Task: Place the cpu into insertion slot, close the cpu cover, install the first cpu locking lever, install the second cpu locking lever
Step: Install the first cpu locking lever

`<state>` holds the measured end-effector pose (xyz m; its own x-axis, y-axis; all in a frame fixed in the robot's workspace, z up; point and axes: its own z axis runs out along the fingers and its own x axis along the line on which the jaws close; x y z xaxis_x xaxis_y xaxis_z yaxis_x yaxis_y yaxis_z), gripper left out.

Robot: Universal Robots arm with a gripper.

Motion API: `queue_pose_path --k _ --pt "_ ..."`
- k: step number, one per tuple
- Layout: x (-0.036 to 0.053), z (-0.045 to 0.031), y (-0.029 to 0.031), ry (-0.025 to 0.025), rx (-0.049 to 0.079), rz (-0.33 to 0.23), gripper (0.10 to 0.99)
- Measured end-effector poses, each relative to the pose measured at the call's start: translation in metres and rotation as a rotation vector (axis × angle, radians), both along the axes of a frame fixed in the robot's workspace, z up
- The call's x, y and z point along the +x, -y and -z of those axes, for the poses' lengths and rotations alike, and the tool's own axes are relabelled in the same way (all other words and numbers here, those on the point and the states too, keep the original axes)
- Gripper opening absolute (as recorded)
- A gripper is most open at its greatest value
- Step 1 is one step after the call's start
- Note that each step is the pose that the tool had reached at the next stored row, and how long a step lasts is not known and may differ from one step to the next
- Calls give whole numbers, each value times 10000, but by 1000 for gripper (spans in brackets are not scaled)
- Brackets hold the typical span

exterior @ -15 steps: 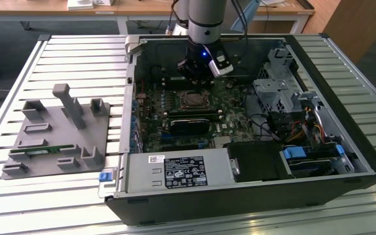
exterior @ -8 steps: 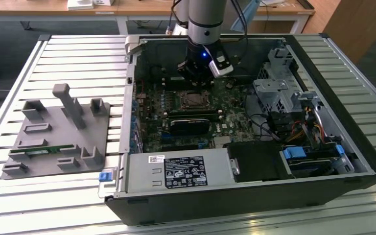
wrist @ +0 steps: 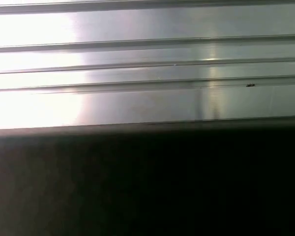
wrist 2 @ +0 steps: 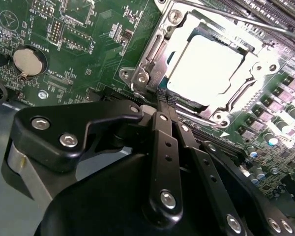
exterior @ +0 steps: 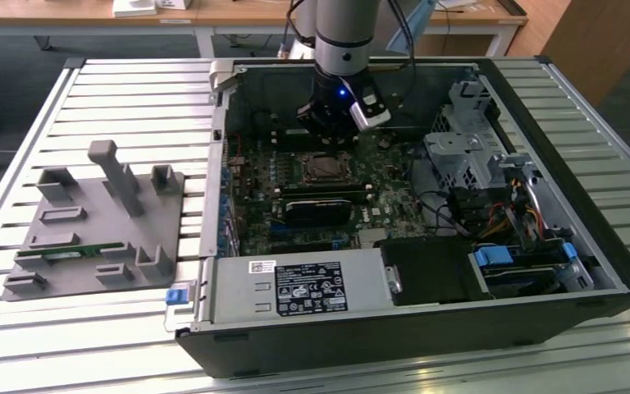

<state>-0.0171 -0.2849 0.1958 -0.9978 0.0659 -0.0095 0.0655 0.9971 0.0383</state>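
Right past my fingertips sits the cpu (wrist 2: 204,66), already down in the insertion slot (wrist 2: 234,106) with the cpu cover (wrist 2: 155,46) framing it, and my gripper (wrist 2: 163,104) is pinched together on nothing, tips at the cover's near edge.

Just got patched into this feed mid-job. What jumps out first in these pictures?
The open computer case on the slatted metal table, with the arm reaching into it from above. The claw, fingers together, sits at the edge of the insertion slot, where the cpu glares bright inside the closed cpu cover. A grey fixture plate lies to the exterior view's left.
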Motion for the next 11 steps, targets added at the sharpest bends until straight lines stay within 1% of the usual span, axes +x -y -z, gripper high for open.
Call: queue_pose_path --k 3,6,7,11 --pt "0 1 -2 -3 72 -7 106" --pt "4 -13 -7 13 102 -10 106" --pt "5 -28 -9 16 109 -10 106" --pt "4 -126 -7 8 95 -10 106"
